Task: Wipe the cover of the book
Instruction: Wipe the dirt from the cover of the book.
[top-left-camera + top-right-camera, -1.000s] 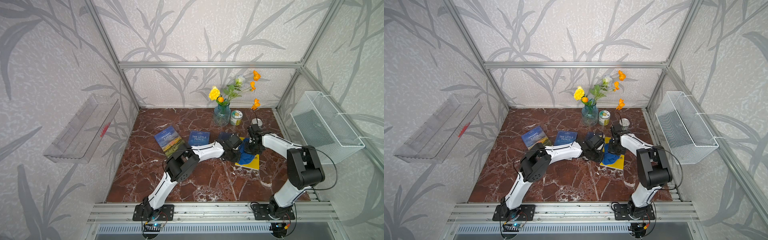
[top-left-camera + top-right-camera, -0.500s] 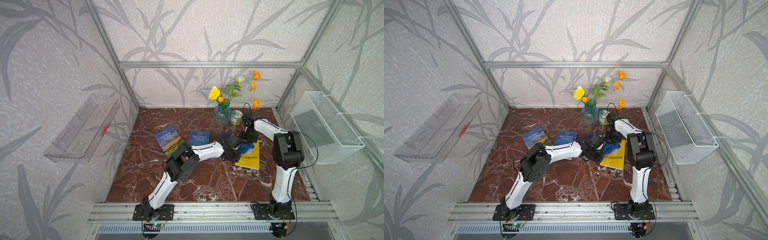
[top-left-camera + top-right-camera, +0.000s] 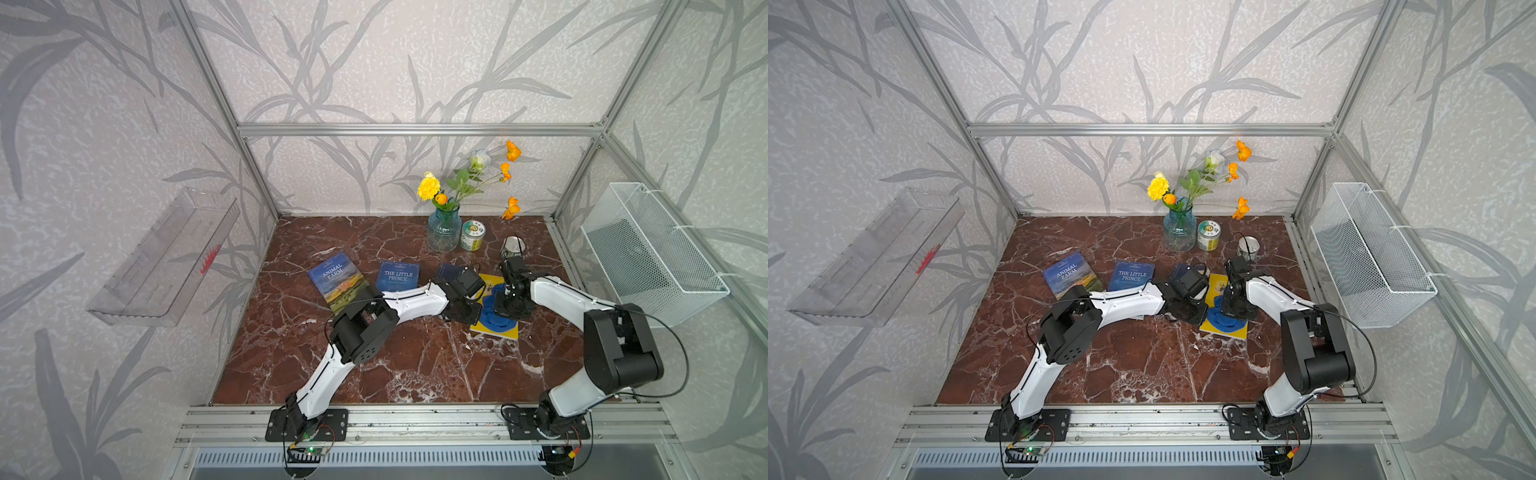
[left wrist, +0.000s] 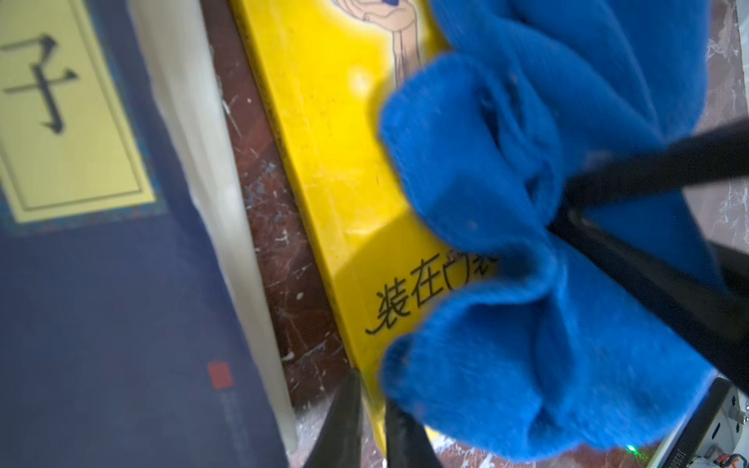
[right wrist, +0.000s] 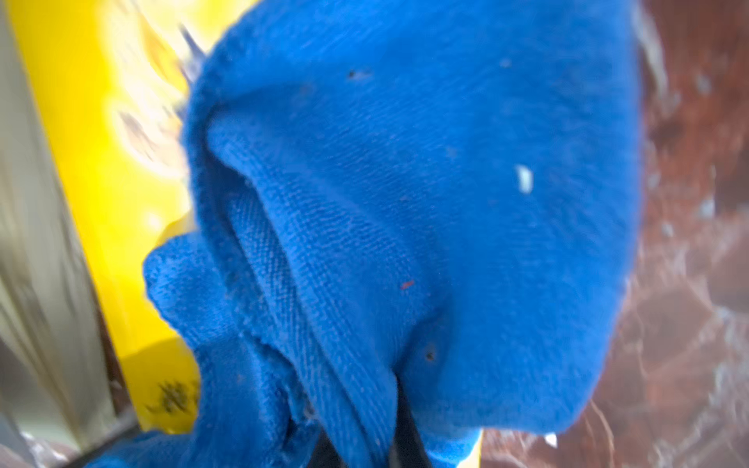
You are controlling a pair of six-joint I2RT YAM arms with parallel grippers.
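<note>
The book [image 3: 489,281] has a yellow cover and lies flat on the marble table, right of centre in both top views [image 3: 1218,283]. A crumpled blue cloth [image 3: 495,319] rests on its near half. My right gripper [image 3: 509,306] is shut on the cloth [image 5: 405,162] and presses it down onto the cover; in the right wrist view the gripper [image 5: 364,443] is almost buried in folds. My left gripper [image 4: 371,391] is shut on the book's left edge [image 4: 324,121], with the yellow cover between its fingers. It reaches in from the left [image 3: 1191,311].
A dark blue book [image 4: 101,324] lies close beside the yellow one. Two more books, "Animal Farm" [image 3: 337,279] and "The Little Prince" [image 3: 398,275], lie to the left. At the back stand a flower vase [image 3: 444,232], a tin [image 3: 473,235] and a metal cup [image 3: 512,247]. A wire basket [image 3: 648,253] hangs on the right wall.
The right gripper swept the cloth to the book's far end and has now drawn it back over the near half. The left gripper has kept its hold on the book's edge.
</note>
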